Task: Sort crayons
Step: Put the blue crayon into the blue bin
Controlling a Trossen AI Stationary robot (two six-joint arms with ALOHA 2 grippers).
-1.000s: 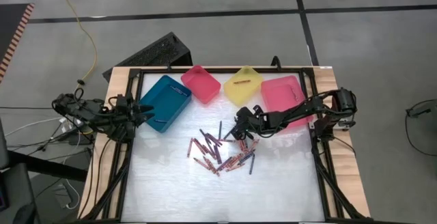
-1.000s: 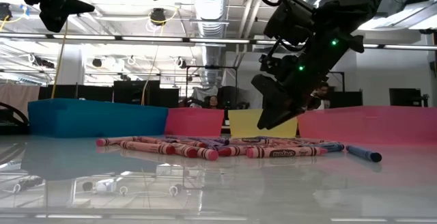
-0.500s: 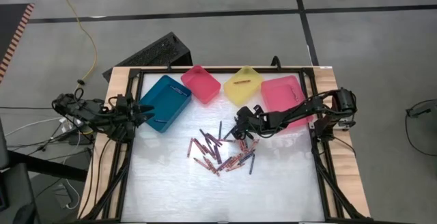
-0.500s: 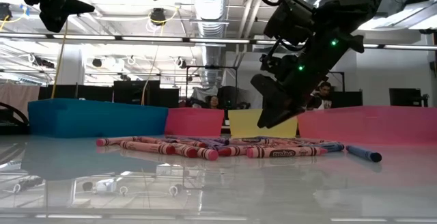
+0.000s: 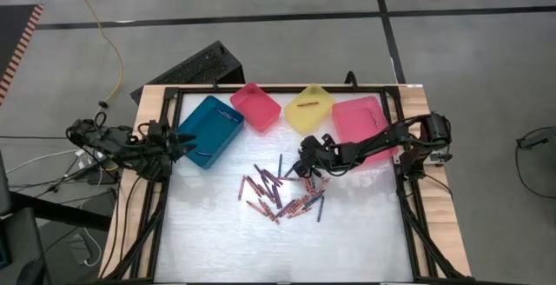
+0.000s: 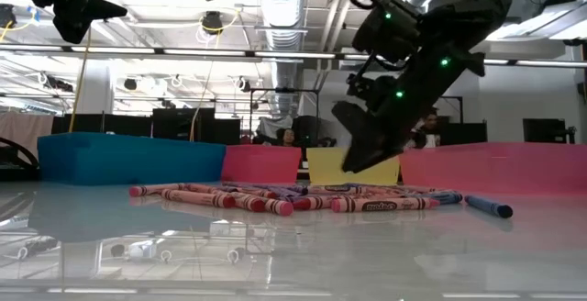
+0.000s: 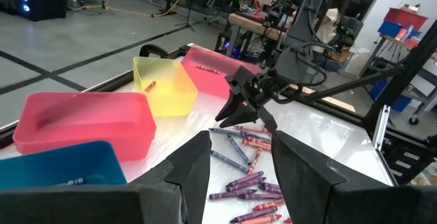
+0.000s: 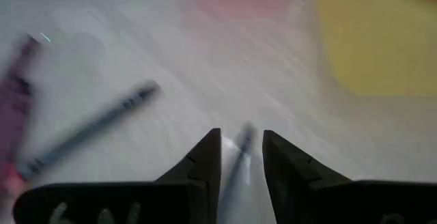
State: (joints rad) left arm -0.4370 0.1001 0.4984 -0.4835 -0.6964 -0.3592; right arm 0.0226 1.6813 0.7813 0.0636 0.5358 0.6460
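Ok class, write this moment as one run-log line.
right tool: open, above far edge of crayons, near yellow bin | left tool: open, waiting beside teal bin | crayons: heaped mid-table

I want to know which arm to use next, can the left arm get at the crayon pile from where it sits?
Probably not without a long move. The left gripper waits at the table's edge beside the teal bin, while the crayons lie mid-table with the right gripper already over them.

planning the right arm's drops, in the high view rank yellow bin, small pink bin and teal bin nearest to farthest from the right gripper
From the right gripper:
1. yellow bin, just behind it at the table's far edge
2. small pink bin, further toward the left arm's side
3. teal bin, farthest, by the left arm
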